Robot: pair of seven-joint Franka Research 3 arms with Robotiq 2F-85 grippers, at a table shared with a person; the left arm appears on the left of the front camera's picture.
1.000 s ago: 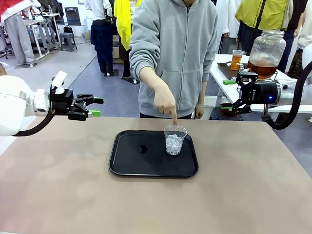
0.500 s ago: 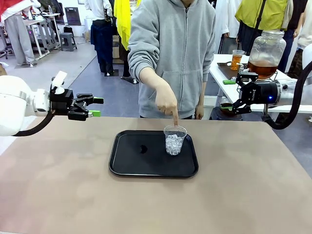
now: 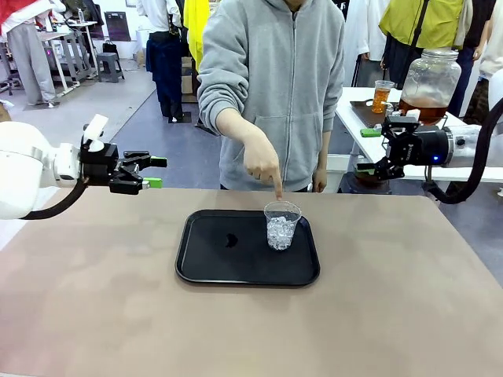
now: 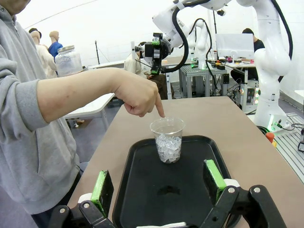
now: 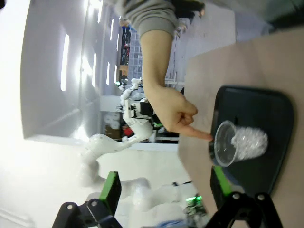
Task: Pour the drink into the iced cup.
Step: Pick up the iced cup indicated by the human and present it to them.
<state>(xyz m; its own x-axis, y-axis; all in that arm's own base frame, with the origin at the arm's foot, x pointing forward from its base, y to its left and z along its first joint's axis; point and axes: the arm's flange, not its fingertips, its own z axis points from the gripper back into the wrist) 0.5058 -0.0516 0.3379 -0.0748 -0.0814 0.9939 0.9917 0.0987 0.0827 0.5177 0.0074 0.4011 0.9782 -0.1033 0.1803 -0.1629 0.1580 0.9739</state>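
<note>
A person's hand (image 3: 262, 163) hangs over the cup of ice (image 3: 282, 225), its forefinger pointing down at the far rim, so the forearm and its grey sleeve (image 3: 216, 94) cross the space above the cup from the far side. The cup stands upright toward the right side of a black tray (image 3: 212, 263) on the brown table (image 3: 94, 298).

The left gripper (image 3: 157, 173) hovers at the table's far left edge, well apart from the tray, jaws spread and holding nothing. The right gripper (image 3: 366, 150) hangs past the far right corner, off the table, also spread and holding nothing.

The drink (image 3: 424, 110) is on neither the tray nor this table. It sits as an amber layer in the bottom of a big jar (image 3: 429, 78) on a white side table (image 3: 354, 118) behind the right gripper, with a small cup (image 3: 383, 95) of the same amber liquid just to the jar's left. From the front, the right gripper's body overlaps the jar's base.

The left wrist view looks along the tray and shows bare tray between the green pads and the cup, and the fingertip just at the rim. The right wrist view, rolled sideways, shows the open mouth of the cup and the finger coming in from the side.

The cup is clear thin plastic, tapered, about half filled with chunky ice. The tray is matte, with rounded corners and a low raised rim. The jar is rounded glass with a lid.
</note>
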